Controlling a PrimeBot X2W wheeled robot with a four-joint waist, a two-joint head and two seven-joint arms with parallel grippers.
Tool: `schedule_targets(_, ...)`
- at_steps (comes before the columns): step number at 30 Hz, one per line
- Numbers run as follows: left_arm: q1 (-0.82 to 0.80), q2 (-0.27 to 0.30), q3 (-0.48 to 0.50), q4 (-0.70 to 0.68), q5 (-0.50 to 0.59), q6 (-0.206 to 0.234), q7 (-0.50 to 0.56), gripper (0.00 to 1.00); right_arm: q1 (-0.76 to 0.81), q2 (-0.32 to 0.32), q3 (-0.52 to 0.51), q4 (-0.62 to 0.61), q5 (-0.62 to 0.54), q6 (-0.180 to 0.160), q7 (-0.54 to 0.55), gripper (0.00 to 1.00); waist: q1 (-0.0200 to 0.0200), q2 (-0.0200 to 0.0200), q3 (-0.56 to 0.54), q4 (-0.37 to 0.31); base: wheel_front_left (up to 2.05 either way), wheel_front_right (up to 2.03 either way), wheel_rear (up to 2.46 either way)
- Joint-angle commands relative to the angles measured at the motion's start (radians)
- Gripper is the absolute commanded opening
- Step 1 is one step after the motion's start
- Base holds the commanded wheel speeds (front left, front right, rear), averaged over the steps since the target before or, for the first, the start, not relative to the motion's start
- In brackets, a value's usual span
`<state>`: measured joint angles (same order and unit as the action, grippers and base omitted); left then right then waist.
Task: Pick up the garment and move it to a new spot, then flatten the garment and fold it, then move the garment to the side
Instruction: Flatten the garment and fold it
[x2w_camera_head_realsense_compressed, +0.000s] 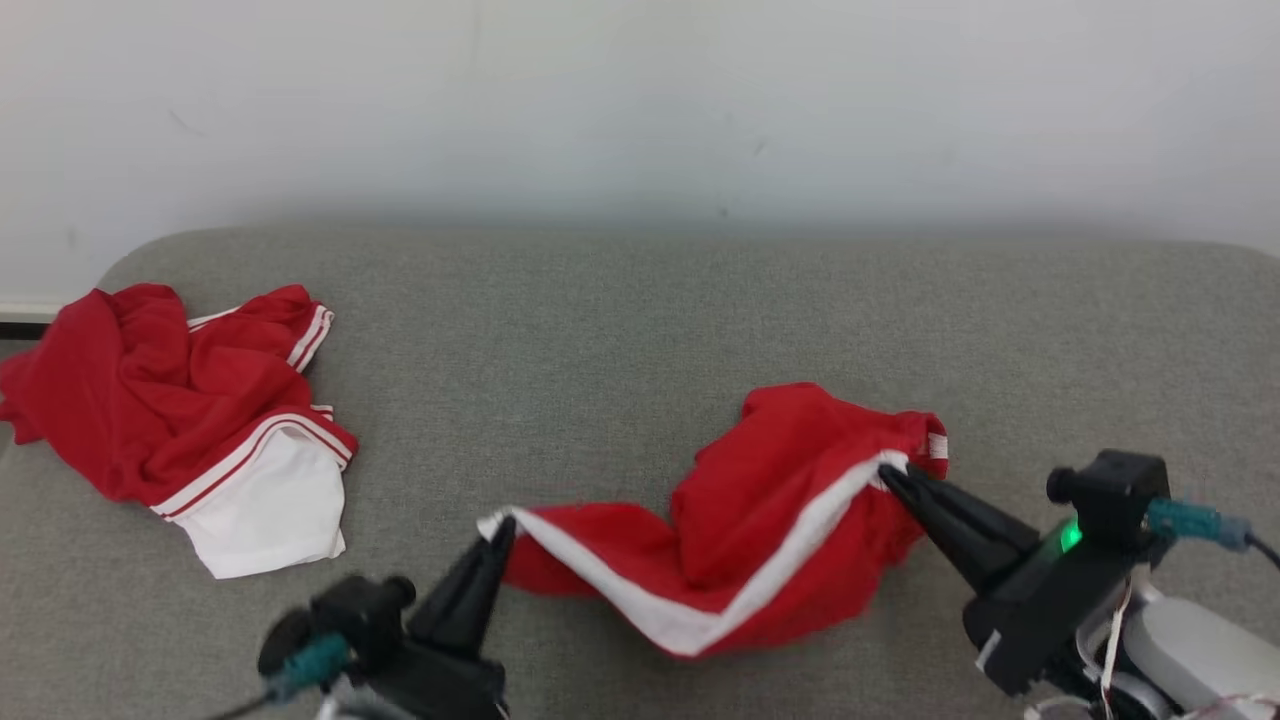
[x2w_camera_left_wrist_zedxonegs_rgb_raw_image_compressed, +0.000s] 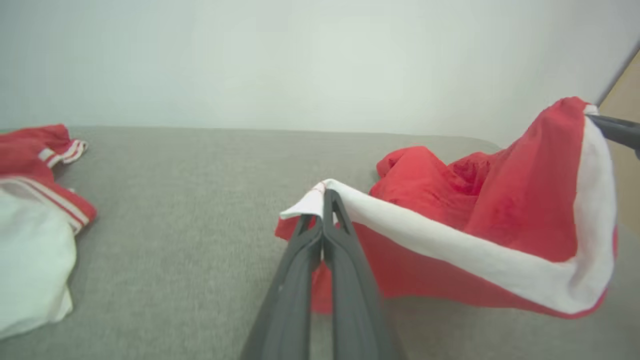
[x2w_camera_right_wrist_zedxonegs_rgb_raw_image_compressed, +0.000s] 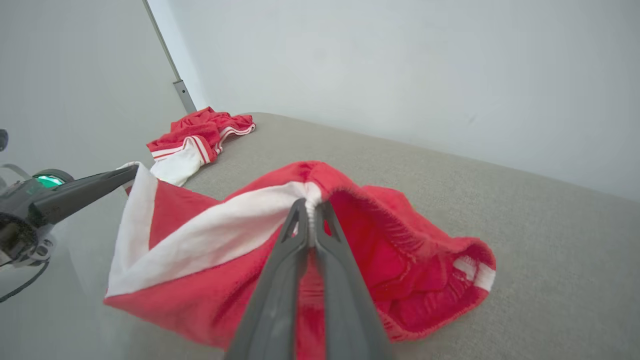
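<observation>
Where the grey cushioned surface (x2w_camera_head_realsense_compressed: 600, 350) runs back to a pale wall (x2w_camera_head_realsense_compressed: 640, 100), the left gripper (x2w_camera_head_realsense_compressed: 507, 525) at seven o'clock and the right gripper (x2w_camera_head_realsense_compressed: 885, 473) at four are each clamped on the white band (x2w_camera_head_realsense_compressed: 790, 550) of the red garment (x2w_camera_head_realsense_compressed: 780, 470), slung between them; a second garment (x2w_camera_head_realsense_compressed: 150, 400) lies at ten.

A bare indoor room, its kind unclear: a blank white wall (x2w_camera_head_realsense_compressed: 640, 100) meets the far edge of a grey fabric-covered surface (x2w_camera_head_realsense_compressed: 600, 330) with rounded corners.
</observation>
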<state>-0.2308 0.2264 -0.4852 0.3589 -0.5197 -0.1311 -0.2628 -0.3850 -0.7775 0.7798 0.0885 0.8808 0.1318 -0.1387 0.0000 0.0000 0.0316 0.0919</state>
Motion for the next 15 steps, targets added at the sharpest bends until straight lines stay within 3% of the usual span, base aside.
schedule_targets(1,-0.070,0.036,-0.011,-0.009,0.013,0.001,-0.003,0.00,-0.047,0.016,-0.013,-0.009,0.017,-0.002,0.005,0.00,0.0000,0.0000,0.041,-0.024,0.00,0.00,0.00)
schedule_targets(8,-0.518,0.191,-0.038,-0.035,-0.091,0.001,0.104,0.00,-0.357,0.079,-0.098,0.039,0.098,-0.002,0.068,0.00,0.0000,0.0000,0.221,-0.072,0.00,0.00,0.00)
schedule_targets(15,-0.997,0.248,-0.035,0.049,-0.218,0.001,0.217,0.00,-0.745,0.205,-0.185,0.194,0.266,-0.002,0.190,0.00,0.0000,0.0000,0.418,-0.119,0.00,0.00,0.00)
